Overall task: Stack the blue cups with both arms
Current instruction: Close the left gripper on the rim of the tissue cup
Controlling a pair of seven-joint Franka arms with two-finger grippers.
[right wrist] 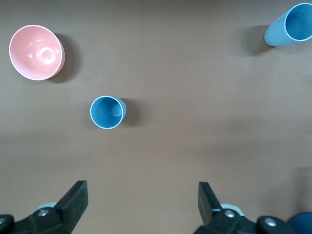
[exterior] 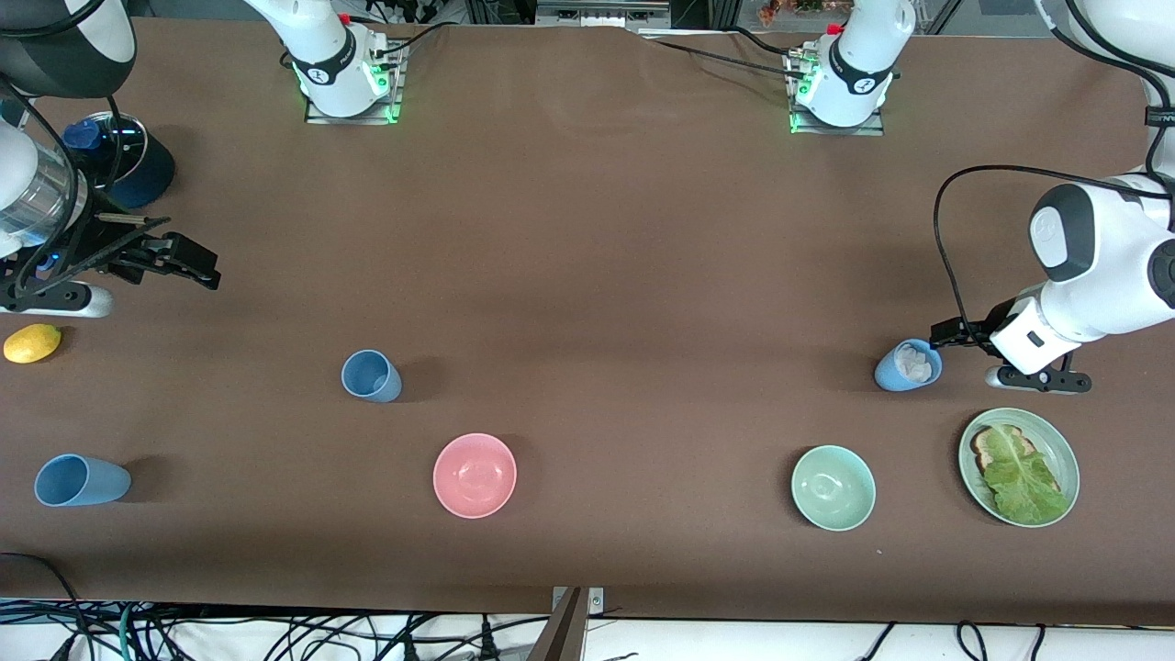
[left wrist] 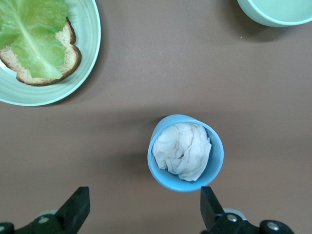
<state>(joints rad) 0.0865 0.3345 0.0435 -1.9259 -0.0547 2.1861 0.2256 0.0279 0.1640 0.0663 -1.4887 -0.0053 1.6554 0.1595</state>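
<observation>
Closing in, front view: left gripper [exterior: 944,334] beside stuffed blue cup [exterior: 908,365]; two empty blue cups [exterior: 371,375] near right arm's end, right gripper [exterior: 197,266] aloft. Left wrist: fingers [left wrist: 210,206] apart — center cup [left wrist: 185,152] before descending. Right wrist: jaws spread, middle cup [right wrist: 107,112] upright — target its rim.

Three blue cups [exterior: 372,376] [exterior: 81,481] [exterior: 908,365]; two bowls, one pink [exterior: 475,475], one green [exterior: 833,487]; one plate [exterior: 1065,450]; one lemon [exterior: 32,343]; one lidded pot [exterior: 124,158]; two arms.
</observation>
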